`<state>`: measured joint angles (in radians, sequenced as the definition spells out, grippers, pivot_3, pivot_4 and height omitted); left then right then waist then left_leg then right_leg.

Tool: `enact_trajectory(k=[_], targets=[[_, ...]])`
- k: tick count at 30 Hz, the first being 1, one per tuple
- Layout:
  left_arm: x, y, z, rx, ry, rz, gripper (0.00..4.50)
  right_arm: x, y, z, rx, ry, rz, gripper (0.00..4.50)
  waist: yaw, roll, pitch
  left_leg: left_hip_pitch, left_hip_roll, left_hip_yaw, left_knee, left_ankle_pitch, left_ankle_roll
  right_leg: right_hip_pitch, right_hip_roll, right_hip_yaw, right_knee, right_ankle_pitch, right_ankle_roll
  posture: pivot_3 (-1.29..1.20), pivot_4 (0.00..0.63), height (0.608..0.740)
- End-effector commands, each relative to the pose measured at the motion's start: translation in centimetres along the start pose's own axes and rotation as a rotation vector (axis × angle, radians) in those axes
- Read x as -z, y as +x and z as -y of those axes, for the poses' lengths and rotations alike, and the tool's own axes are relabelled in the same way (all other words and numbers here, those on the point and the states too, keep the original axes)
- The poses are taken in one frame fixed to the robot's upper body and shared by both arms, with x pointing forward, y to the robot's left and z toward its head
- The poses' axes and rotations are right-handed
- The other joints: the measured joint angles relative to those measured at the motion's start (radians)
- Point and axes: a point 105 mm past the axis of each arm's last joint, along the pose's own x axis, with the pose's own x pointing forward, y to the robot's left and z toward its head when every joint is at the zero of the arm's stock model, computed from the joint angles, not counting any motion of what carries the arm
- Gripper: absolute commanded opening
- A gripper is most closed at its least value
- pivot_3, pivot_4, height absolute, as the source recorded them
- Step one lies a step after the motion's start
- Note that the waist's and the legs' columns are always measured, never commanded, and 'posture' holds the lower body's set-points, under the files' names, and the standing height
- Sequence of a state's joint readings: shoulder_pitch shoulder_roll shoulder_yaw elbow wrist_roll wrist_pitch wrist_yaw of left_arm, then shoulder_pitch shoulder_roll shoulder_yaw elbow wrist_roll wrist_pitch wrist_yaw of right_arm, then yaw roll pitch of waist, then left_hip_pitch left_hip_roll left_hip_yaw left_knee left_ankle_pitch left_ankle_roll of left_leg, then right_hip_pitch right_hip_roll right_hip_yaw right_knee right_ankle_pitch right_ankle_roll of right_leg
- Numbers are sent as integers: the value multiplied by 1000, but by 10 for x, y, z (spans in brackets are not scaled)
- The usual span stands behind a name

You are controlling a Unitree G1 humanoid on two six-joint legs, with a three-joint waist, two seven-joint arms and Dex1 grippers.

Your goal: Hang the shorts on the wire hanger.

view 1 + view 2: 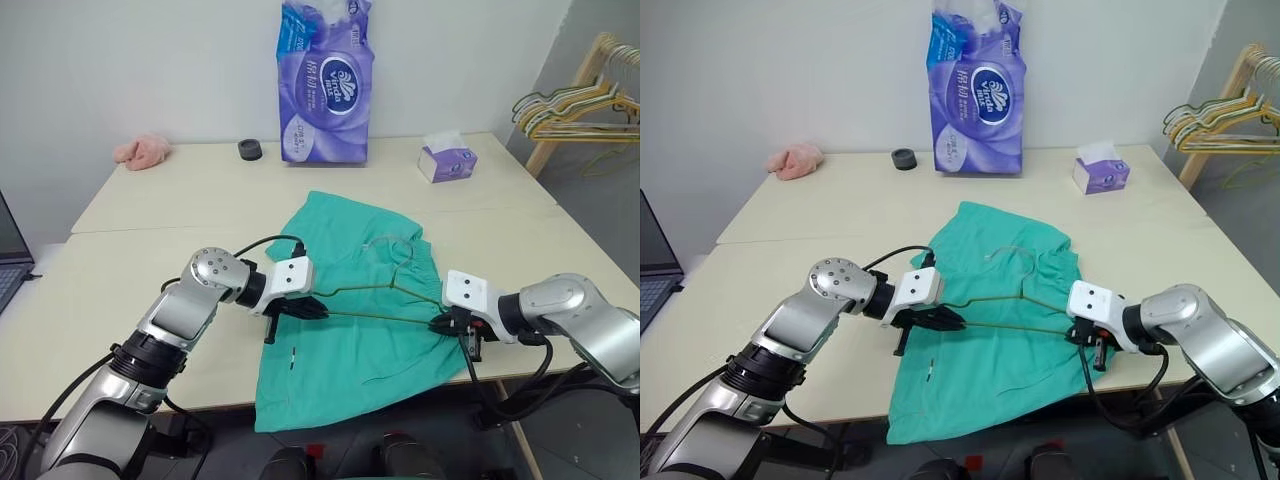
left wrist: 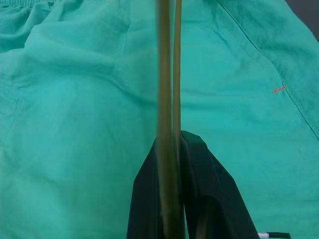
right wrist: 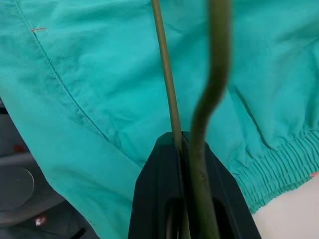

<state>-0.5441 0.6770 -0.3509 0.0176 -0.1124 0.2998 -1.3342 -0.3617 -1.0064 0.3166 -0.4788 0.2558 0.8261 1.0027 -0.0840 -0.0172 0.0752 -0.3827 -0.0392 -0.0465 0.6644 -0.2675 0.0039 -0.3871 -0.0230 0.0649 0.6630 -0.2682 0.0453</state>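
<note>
Tissues (image 1: 437, 140) in purple box (image 1: 447, 163)

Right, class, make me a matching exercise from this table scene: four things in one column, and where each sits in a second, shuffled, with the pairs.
Things:
1. wire hanger
2. shorts
3. pink cloth
4. tissue box

Places:
A. far left corner of the table
B. held at both ends by the left gripper and right gripper
C. far right side of the table
D. spread flat under the hanger

Pairs: 1-B, 2-D, 3-A, 4-C
</note>
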Motion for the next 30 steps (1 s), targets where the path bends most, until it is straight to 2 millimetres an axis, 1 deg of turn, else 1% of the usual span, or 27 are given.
enact_trajectory(k=[1, 3, 4, 7, 9, 11, 15, 19, 22, 25, 28, 30], targets=[[-11, 0, -1, -12, 22, 45, 0, -8, -4, 3, 24, -29, 17, 65, 0, 0, 0, 0, 0, 0, 0, 0, 0, 0, 0, 0, 0, 0, 0, -122, 51, 740], [-12, 0, -3, -19, 16, 58, 517, -9, -4, 3, 25, -28, 20, 0, 0, 0, 0, 0, 0, 0, 0, 0, 0, 0, 0, 0, 0, 0, 0, -123, 51, 740], [-13, 1, -3, -17, 11, 67, 655, -9, -4, 3, 25, -29, 20, 0, 0, 0, 0, 0, 0, 0, 0, 0, 0, 0, 0, 0, 0, 0, 0, -124, 50, 740], [-15, 0, -6, -43, 1, 97, 1505, -9, -5, 3, 27, -30, 21, 0, 0, 0, 0, 0, 0, 0, 0, 0, 0, 0, 0, 0, 0, 0, 0, -124, 51, 740], [-18, -2, -13, -89, -2, 129, 2084, -8, -5, 3, 31, -27, 22, 0, 0, 0, 0, 0, 0, 0, 0, 0, 0, 0, 0, 0, 0, 0, 0, -124, 51, 740], [-22, -6, -24, -148, -30, 176, 2671, -6, -7, 5, 43, -18, 22, 0, 0, 0, 0, 0, 0, 0, 0, 0, 0, 0, 0, 0, 0, 0, 0, -124, 51, 740], [-27, -18, -46, -270, -81, 255, 2671, 2, -16, 9, 78, 37, 24, 0, 1, 0, 0, 0, 0, -1, 0, 0, 0, 0, 0, 0, 0, 0, 0, -120, 50, 740], [-27, -26, -54, -315, -134, 298, 2671, 15, -27, 12, 128, 104, 13, 0, 3, 0, 0, 0, 0, -1, 0, 0, 0, 0, 0, 0, 0, 0, 0, -119, 48, 740], [-19, -39, -61, -357, -179, 298, 2671, 29, -38, 11, 174, 177, 3, 0, 3, 0, 0, 0, 0, -1, 0, 0, 0, 0, 0, -1, 0, 0, 0, -125, 48, 740], [-3, -55, -71, -414, -238, 269, 2671, 46, -51, 9, 229, 274, -8, 0, 2, 0, 0, 0, 0, -1, 0, 0, 0, 0, 0, -1, 1, 0, 0, -131, 49, 740], [9, -60, -68, -388, -286, 245, 2671, 61, -63, 8, 288, 382, 0, 0, 0, 0, 0, 0, 0, -1, 0, 0, 0, 0, 0, -1, 1, 0, 0, -135, 50, 740], [14, -57, -59, -323, -317, 233, 2671, 75, -72, 8, 332, 475, 1, 0, 0, -1, 0, 0, 0, -1, 0, 0, 0, 1, 0, -1, 1, 0, 0, -151, 51, 740]])
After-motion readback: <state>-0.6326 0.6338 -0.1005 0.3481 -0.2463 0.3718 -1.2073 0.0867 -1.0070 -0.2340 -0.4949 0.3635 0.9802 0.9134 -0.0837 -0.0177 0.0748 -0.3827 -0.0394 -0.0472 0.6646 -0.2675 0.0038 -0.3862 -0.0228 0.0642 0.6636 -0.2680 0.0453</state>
